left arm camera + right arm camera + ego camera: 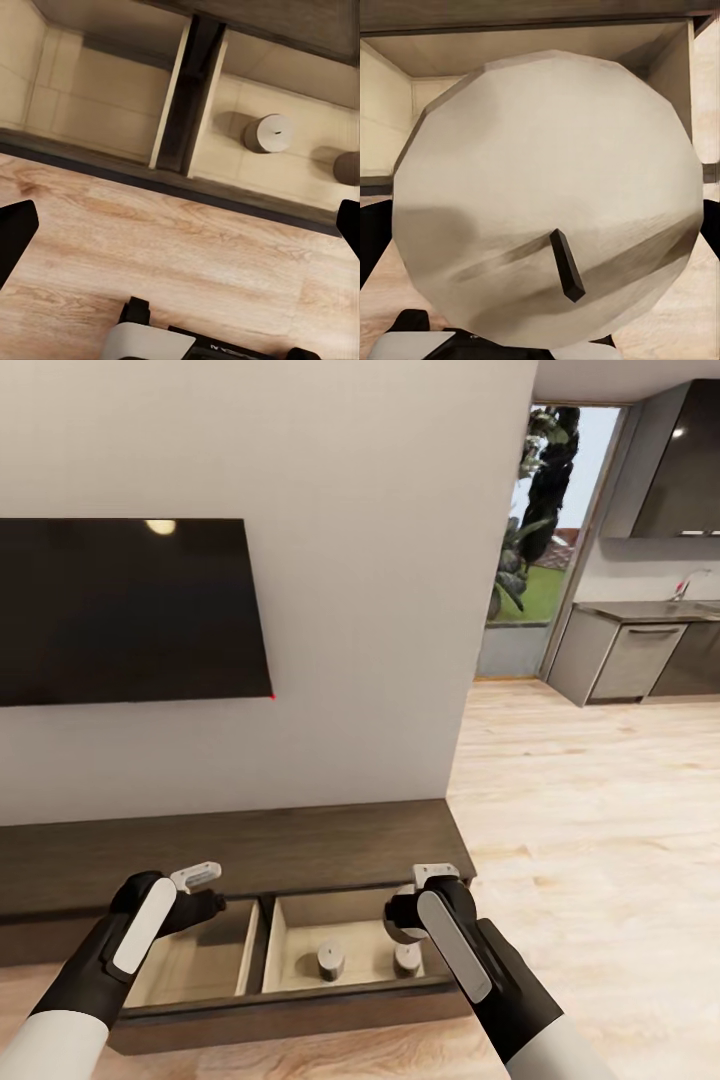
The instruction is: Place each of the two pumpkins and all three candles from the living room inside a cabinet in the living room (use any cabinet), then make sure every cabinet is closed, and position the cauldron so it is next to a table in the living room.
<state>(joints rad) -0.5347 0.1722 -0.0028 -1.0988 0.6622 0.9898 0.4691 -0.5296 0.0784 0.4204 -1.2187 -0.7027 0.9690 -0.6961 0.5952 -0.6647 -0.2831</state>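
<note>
The long dark-brown cabinet (300, 845) stands under the wall with two pale-lined drawers pulled open. Two candles (331, 960) (407, 958) stand upright in the right drawer (290, 935); the left wrist view shows them too (268, 133) (346, 168). My right gripper (402, 916) hangs over the right drawer's right end, shut on a third candle (547, 150), whose cream top and dark wick fill the right wrist view. My left gripper (205, 903) is open over the left drawer (195, 965), which looks bare inside. Pumpkins, cauldron and table are out of view.
A black TV (130, 610) hangs on the white wall above the cabinet. Light wood floor (600, 810) stretches to the right toward a kitchen with grey cabinets (630, 660) and a glass door onto greenery (530, 510).
</note>
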